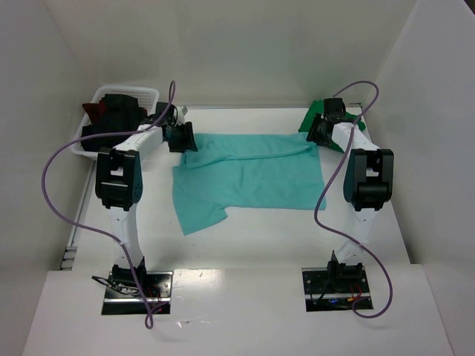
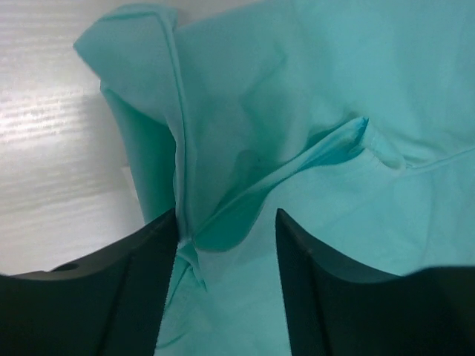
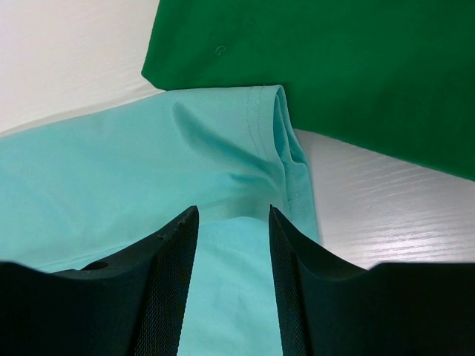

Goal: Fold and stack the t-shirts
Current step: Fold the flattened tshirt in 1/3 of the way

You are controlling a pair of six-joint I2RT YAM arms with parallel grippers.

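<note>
The left end effector (image 2: pixel 226 215), half open, straddles a raised fold of the teal shirt (image 1: pixel 252 178); the right end effector (image 3: pixel 232 211), half open, straddles its hemmed edge. The shirt lies spread, creased, on the surface (image 1: pixel 260 237) beside the green shirt (image 3: pixel 334 67)

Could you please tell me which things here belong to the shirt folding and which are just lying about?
Job: teal shirt, green shirt, black and red shirts piled far left.
Lying about: white basket, purple cables.
</note>
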